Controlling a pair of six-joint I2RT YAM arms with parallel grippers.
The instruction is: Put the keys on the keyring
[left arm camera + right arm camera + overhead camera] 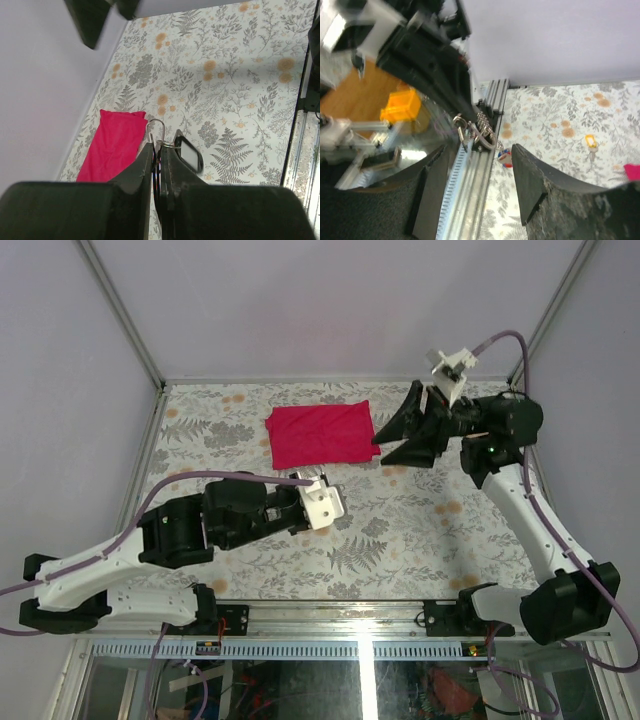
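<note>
Left wrist | keyring [157,120] pinched between left claw [157,149] tips, loop protruding forward

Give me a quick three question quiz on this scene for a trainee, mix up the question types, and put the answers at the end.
1. True or false: the left gripper is shut on the keyring.
2. What colour is the cloth? A red, B green, C blue.
3. Fill in: the right gripper has its jaws ____.
Key: 1 true; 2 A; 3 open.
</note>
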